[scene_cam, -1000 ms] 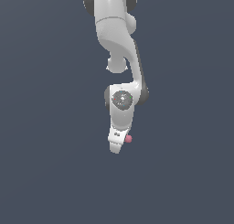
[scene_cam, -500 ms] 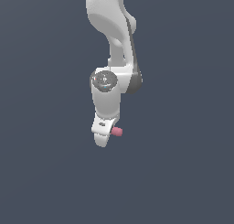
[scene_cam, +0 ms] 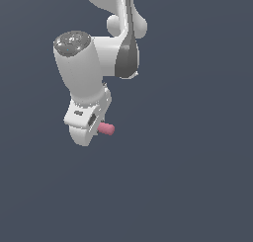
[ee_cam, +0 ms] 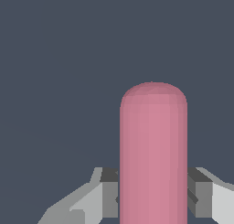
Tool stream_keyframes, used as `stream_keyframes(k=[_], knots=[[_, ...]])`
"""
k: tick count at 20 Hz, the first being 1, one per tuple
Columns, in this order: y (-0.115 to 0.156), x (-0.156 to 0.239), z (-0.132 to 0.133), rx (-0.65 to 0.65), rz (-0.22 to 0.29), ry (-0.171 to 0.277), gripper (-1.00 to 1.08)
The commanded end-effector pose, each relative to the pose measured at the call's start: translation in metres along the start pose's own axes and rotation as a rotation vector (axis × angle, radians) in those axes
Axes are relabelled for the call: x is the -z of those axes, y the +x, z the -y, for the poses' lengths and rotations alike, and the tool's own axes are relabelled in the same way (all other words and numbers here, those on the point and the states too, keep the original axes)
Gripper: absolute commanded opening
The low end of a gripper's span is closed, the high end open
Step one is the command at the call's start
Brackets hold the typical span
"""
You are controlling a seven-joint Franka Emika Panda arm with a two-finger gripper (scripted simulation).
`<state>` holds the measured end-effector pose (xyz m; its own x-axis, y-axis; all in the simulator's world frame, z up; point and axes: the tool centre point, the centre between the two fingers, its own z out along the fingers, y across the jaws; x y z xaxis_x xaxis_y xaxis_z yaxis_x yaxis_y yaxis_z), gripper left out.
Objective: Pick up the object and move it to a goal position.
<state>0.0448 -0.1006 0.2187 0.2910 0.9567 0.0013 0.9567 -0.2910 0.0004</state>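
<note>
The gripper [scene_cam: 88,130] is clamped on the pink rod [scene_cam: 106,129] — its dark pads [ee_cam: 197,191] press both flanks — and the rod's long axis sticks out sideways past the fingers, already carried aloft.

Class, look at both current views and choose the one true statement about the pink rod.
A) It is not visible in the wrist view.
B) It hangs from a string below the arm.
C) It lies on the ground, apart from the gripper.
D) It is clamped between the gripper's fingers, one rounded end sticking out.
D: in the wrist view the pink rod sits between the gripper's fingers, and the exterior view shows its end protruding.
</note>
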Motion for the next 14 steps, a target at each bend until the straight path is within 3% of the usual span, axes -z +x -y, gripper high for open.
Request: stream_keyframes(k=[1,14], knots=[[-0.016,0.026,-0.005,0.001,-0.001,0.001,-1.00],[-0.087,0.142,-0.032,0.000,0.000,0.001,-1.00]])
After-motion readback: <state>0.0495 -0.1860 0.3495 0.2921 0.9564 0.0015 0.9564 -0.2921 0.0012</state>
